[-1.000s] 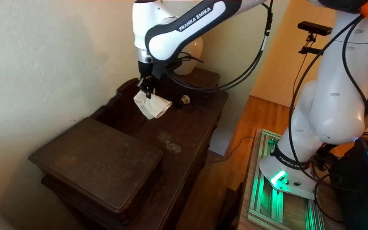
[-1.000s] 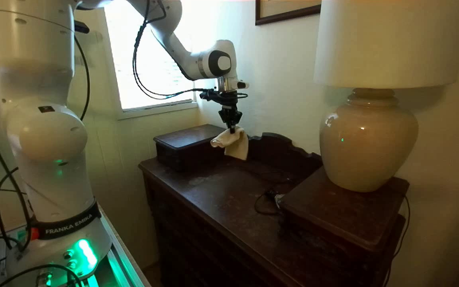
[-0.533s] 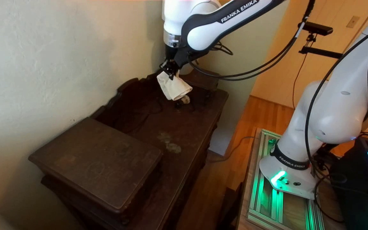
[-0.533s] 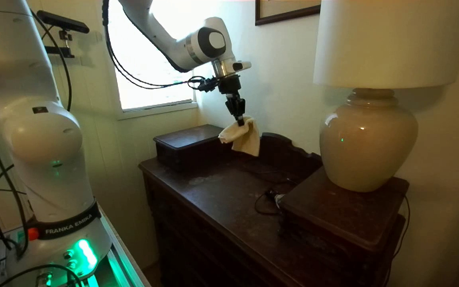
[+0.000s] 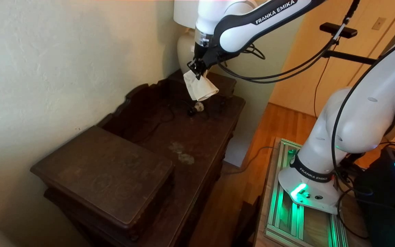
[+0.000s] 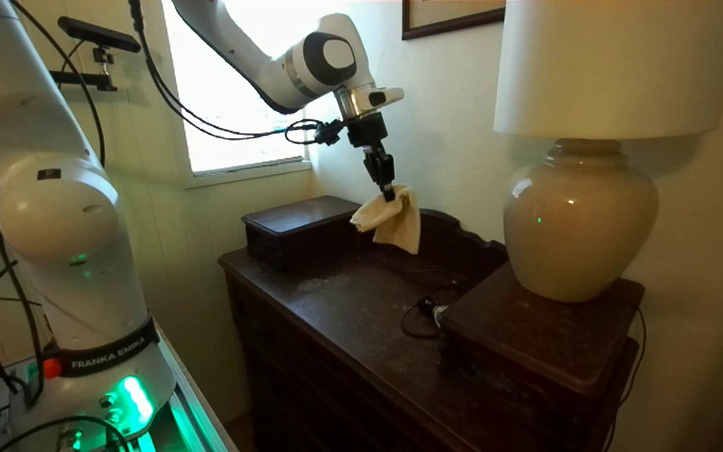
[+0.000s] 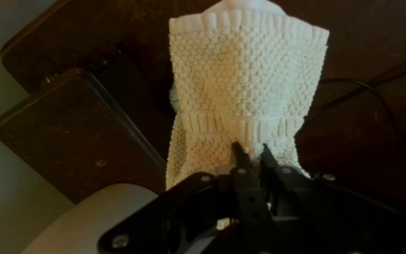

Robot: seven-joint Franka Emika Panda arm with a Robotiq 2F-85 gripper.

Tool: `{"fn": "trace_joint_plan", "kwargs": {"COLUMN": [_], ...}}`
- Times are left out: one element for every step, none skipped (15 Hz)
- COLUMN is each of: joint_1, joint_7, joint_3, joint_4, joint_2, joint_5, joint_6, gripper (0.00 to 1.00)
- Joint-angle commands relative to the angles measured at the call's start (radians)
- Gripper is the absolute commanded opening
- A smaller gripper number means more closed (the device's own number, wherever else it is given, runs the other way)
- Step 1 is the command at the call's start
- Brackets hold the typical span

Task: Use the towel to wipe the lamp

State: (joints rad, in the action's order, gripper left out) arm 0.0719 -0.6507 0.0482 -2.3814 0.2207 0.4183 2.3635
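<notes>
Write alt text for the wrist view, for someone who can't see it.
A robot's dark pincer grips a cream, nubby towel above a dark wooden dresser. Part of the pale, rounded lamp shows at lower left, overlapping a wooden box in the picture; thin black cords run at right.

Dark wooden dresser [image 6: 349, 301], with a raised box section [image 6: 305, 213] at either end and a scalloped backboard [image 6: 455, 238], along a textured cream wall [image 5: 46, 51]; pale blotches [image 5: 186, 158] mark its top. In an exterior view, bright light fills a window [image 6: 211, 88] set in a pale panelled wall [image 6: 198, 263], and a dark picture frame [image 6: 452, 24] hangs partly in view above the backboard. The floor [image 5: 283, 123] is orange-brown wood.
</notes>
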Motion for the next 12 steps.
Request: {"fn": "trace_joint_plan", "kwargs": {"joint_1": [0.027, 0.027, 0.027, 0.049, 0.063, 0.088, 0.105, 0.128, 0.144, 0.157, 0.170, 0.181], "joint_7": [0.008, 0.008, 0.008, -0.055, -0.080, -0.121, -0.159, -0.203, -0.235, -0.264, -0.283, -0.303], "joint_3": [-0.027, -0.027, -0.027, -0.044, -0.048, -0.052, -0.052, -0.050, -0.043, -0.038, -0.031, -0.024], "joint_4": [0.001, 0.001, 0.001, 0.005, 0.005, 0.006, 0.007, 0.012, 0.016, 0.019, 0.024, 0.028], "joint_2": [0.000, 0.000, 0.000, 0.002, 0.011, 0.022, 0.028, 0.031, 0.031, 0.034, 0.036, 0.037], "joint_5": [-0.009, -0.010, -0.010, 0.063, 0.095, 0.147, 0.184, 0.230, 0.271, 0.307, 0.344, 0.379], "joint_6": [0.001, 0.002, 0.002, -0.011, -0.013, -0.019, -0.018, -0.025, -0.023, -0.025, -0.028, -0.028], "gripper": [0.10, 0.10, 0.03, 0.03, 0.03, 0.03, 0.03, 0.03, 0.03, 0.03, 0.03, 0.03]}}
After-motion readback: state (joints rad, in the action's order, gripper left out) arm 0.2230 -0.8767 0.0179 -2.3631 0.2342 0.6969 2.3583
